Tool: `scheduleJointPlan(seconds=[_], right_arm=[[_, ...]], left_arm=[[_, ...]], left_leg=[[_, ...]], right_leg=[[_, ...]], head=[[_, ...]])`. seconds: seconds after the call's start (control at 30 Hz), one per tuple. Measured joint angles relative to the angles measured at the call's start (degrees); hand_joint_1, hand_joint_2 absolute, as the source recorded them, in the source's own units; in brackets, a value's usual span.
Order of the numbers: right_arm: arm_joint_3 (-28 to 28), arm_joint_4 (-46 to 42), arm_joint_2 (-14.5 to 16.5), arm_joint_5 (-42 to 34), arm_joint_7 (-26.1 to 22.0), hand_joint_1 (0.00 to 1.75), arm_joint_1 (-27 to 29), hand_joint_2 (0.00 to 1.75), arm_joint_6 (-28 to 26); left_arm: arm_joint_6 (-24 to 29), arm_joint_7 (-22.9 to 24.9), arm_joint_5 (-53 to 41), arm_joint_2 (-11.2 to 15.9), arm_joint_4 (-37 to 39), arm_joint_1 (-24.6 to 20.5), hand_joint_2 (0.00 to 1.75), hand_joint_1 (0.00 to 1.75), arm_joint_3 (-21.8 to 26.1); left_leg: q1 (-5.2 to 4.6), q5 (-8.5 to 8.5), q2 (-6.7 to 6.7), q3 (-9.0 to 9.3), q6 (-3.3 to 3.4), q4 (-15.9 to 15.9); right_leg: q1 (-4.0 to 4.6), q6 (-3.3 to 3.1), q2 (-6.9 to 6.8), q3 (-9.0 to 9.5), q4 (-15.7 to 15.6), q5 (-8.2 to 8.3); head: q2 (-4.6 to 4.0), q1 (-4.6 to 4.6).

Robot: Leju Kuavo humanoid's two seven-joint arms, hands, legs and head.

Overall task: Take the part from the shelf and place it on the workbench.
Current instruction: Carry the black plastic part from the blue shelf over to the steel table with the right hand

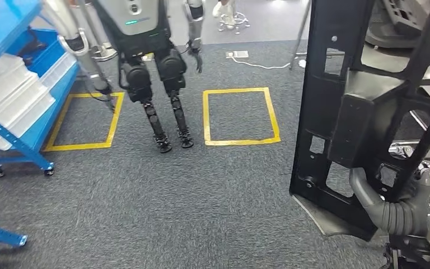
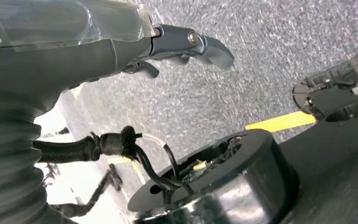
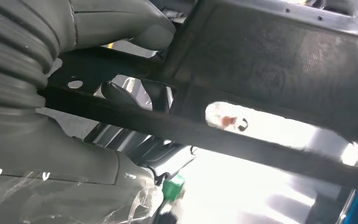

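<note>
The large black part (image 1: 364,112) stands upright at the right, held in the right hand (image 1: 397,210), and walls off that side from top to near the floor; another humanoid robot (image 1: 151,61) stands ahead on the grey carpet (image 1: 173,207), between two yellow floor squares (image 1: 239,115); a blue wheeled shelf (image 1: 17,101) blocks the left edge; open carpet lies between shelf and part; the left hand (image 2: 121,51) hangs over bare carpet, holding nothing.
</note>
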Motion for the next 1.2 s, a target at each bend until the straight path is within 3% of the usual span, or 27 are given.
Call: scheduleJointPlan(seconds=[0.03,0.07,0.13,0.17,0.2,0.23,0.27,0.3,0.37,0.43,0.5,0.57,0.63,0.67,0.7,0.73,0.77,0.8,0.87,0.93,1.0,1.07,1.13,1.2], right_arm=[[-0.01,-0.01,-0.01,-0.09,-0.13,1.75,0.01,1.75,-0.09],[-0.01,-0.02,-0.02,-0.12,-0.20,1.75,0.00,1.75,-0.15],[-0.01,-0.02,0.02,-0.16,-0.48,1.75,0.08,1.75,-0.29],[0.00,-0.01,0.03,-0.19,-0.64,1.75,0.19,1.75,-0.34],[0.01,-0.01,0.05,-0.21,-0.79,1.75,0.33,1.75,-0.40],[0.01,-0.01,0.06,-0.25,-0.88,1.75,0.48,1.75,-0.44],[0.01,-0.01,0.07,-0.27,-0.97,1.75,0.57,1.75,-0.49],[0.01,-0.01,0.08,-0.30,-1.03,1.75,0.63,1.75,-0.53],[-0.01,-0.01,0.08,-0.38,-1.20,1.75,0.72,1.75,-0.65],[-0.03,0.01,0.10,-0.56,-1.41,1.75,1.10,1.75,-0.76],[-0.10,0.01,0.09,-0.71,-1.59,1.75,1.71,1.75,-0.85],[-0.16,0.01,0.04,-0.74,-1.71,1.75,2.10,1.75,-0.87],[-0.24,0.01,0.04,-0.77,-1.82,1.75,2.37,1.75,-0.87],[-0.29,0.01,0.05,-0.78,-1.86,1.75,2.52,1.75,-0.87],[-0.33,0.01,0.08,-0.79,-1.87,1.75,2.70,1.75,-0.86],[-0.37,0.01,0.09,-0.80,-1.87,1.75,2.85,1.75,-0.86],[-0.41,0.01,0.10,-0.80,-1.87,1.75,2.92,1.75,-0.85],[-0.46,0.01,0.10,-0.80,-1.87,1.75,2.95,1.75,-0.85],[-0.55,-0.01,0.10,-0.79,-1.90,1.75,2.93,1.75,-0.85],[-0.62,-0.05,0.16,-0.79,-1.94,1.75,2.98,1.75,-0.85],[-0.75,-0.12,0.19,-0.79,-1.98,1.75,3.14,1.75,-0.86],[-0.88,-0.22,0.18,-0.78,-2.02,1.75,3.21,1.75,-0.87],[-0.92,-0.28,0.19,-0.79,-2.03,1.75,3.20,1.75,-0.86],[-0.92,-0.30,0.19,-0.80,-2.03,1.75,3.24,1.75,-0.85]], left_arm=[[0.02,-0.03,-0.05,0.05,-0.02,0.05,1.75,0.00,0.01],[-0.06,-0.07,-0.07,0.07,-0.03,0.03,1.75,0.00,0.03],[-1.31,-0.13,-0.07,0.14,-0.05,-0.10,1.75,0.00,0.07],[-2.27,-0.15,-0.08,0.21,-0.07,-0.23,1.75,0.00,0.09],[-3.17,-0.12,-0.09,0.29,-0.09,-0.36,1.75,0.00,0.11],[-3.69,-0.07,-0.10,0.36,-0.10,-0.45,1.75,0.00,0.11],[-3.87,0.02,-0.14,0.40,-0.11,-0.48,1.75,0.00,0.12],[-3.86,0.10,-0.19,0.42,-0.12,-0.45,1.75,0.00,0.13],[-3.78,0.20,-0.33,0.43,-0.13,-0.24,1.75,0.00,0.13],[-3.73,0.29,-0.50,0.43,-0.13,-0.12,1.75,0.00,0.13],[-3.72,0.40,-0.65,0.43,-0.13,-0.21,1.75,0.00,0.13],[-3.72,0.51,-0.70,0.42,-0.13,-0.17,1.75,0.00,0.13],[-3.72,0.62,-0.73,0.42,-0.13,0.00,1.75,0.00,0.13],[-3.72,0.66,-0.75,0.43,-0.13,0.06,1.75,0.00,0.13],[-3.72,0.68,-0.77,0.43,-0.13,0.10,1.75,0.00,0.13],[-3.72,0.68,-0.77,0.43,-0.13,0.10,1.75,0.00,0.13],[-3.72,0.69,-0.77,0.43,-0.13,0.09,1.75,0.00,0.13],[-3.67,0.68,-0.74,0.43,-0.13,0.07,1.75,0.00,0.13],[-3.41,0.66,-0.66,0.51,-0.19,0.09,1.75,0.00,0.13],[-3.10,0.63,-0.60,0.61,-0.26,0.18,1.75,0.00,0.13],[-2.88,0.62,-0.60,0.62,-0.27,0.18,1.75,0.00,0.13],[-2.75,0.61,-0.57,0.63,-0.28,0.11,1.75,0.00,0.13],[-2.97,0.53,-0.42,0.63,-0.28,0.05,1.75,0.00,0.15],[-4.20,0.44,-0.30,0.70,-0.28,-0.09,1.75,0.00,0.20]], left_leg=[[0.10,-1.08,-0.31,-0.61,-0.41,1.45],[0.24,-2.83,-1.50,-1.88,-0.70,4.28],[0.37,-7.53,-4.06,-6.12,-1.21,14.04],[0.38,-9.23,-4.56,-8.19,-1.33,18.90],[0.36,-9.91,-4.83,-9.45,-1.38,21.92],[0.36,-9.32,-5.01,-9.48,-1.34,22.20],[0.39,-7.61,-5.33,-8.32,-1.22,19.79],[0.46,-5.18,-6.11,-6.25,-1.04,15.25],[0.68,-0.78,-9.12,-2.24,-0.71,5.73],[0.70,0.59,-10.55,-0.47,-0.48,1.13],[0.78,0.62,-9.18,-0.06,-0.06,-0.27],[0.99,1.08,-7.78,0.18,0.59,-1.44],[1.00,1.38,-6.44,0.34,1.00,-2.00],[0.99,1.39,-5.78,0.32,1.07,-2.02],[1.01,1.37,-5.11,0.33,1.07,-2.02],[1.06,1.31,-4.44,0.36,1.04,-2.01],[1.15,1.23,-3.80,0.42,0.96,-1.99],[1.27,1.10,-3.17,0.56,0.80,-1.97],[1.12,0.56,-2.15,0.90,0.20,-1.64],[0.79,0.12,-1.14,1.10,-0.43,-1.13],[0.86,-0.07,0.08,1.10,-0.90,-0.93],[1.16,-2.07,-1.02,-0.12,-1.31,1.72],[1.31,-6.55,-3.62,-3.96,-1.62,10.37],[1.21,-9.95,-4.71,-8.23,-1.70,19.86]], right_leg=[[-0.07,-0.76,1.23,0.05,-0.66,0.55],[-0.13,-1.21,1.96,0.04,-0.95,0.86],[-0.13,-1.71,3.39,-0.05,-1.25,1.19],[-0.11,-1.80,4.14,-0.08,-1.28,1.26],[-0.11,-1.81,4.96,-0.05,-1.28,1.27],[-0.12,-1.81,5.80,0.05,-1.27,1.27],[-0.15,-1.80,6.67,0.18,-1.27,1.27],[-0.22,-1.76,7.52,0.31,-1.27,1.29],[-0.30,-1.47,9.01,0.19,-1.18,1.38],[-0.25,-0.87,10.35,-0.51,-1.07,1.61],[-0.21,-0.20,11.02,-1.30,-1.02,1.89],[-0.05,0.31,8.92,-3.08,2.17,-0.12],[0.11,0.73,6.42,-7.22,11.35,-4.86],[0.08,0.95,6.07,-9.58,16.50,-6.94],[0.01,1.10,5.96,-11.24,20.04,-8.00],[-0.06,1.21,5.85,-11.67,20.96,-7.80],[-0.12,1.30,5.58,-10.75,19.10,-6.49],[-0.16,1.42,4.84,-8.54,14.78,-4.39],[-0.29,1.71,1.28,-3.04,4.61,-0.56],[-0.27,1.23,-0.49,-0.42,-0.28,0.85],[-0.14,0.07,1.16,-0.46,-0.84,1.18],[-0.16,-0.92,2.51,-0.33,-1.50,1.67],[-0.15,-1.59,3.69,-0.10,-2.09,2.10],[-0.08,-1.80,5.04,-0.05,-2.22,2.24]], head=[[0.00,-0.04],[0.00,-0.05],[0.00,-0.05],[0.00,-0.05],[0.00,-0.05],[0.00,-0.05],[0.00,-0.05],[0.00,-0.05],[0.00,-0.05],[0.00,-0.05],[0.00,-0.03],[0.00,0.01],[0.00,0.04],[0.00,0.03],[0.00,0.04],[0.00,0.03],[0.00,0.03],[0.00,0.04],[0.00,0.04],[0.00,-0.04],[0.00,-0.10],[0.00,-0.10],[0.00,-0.11],[0.00,-0.10]])
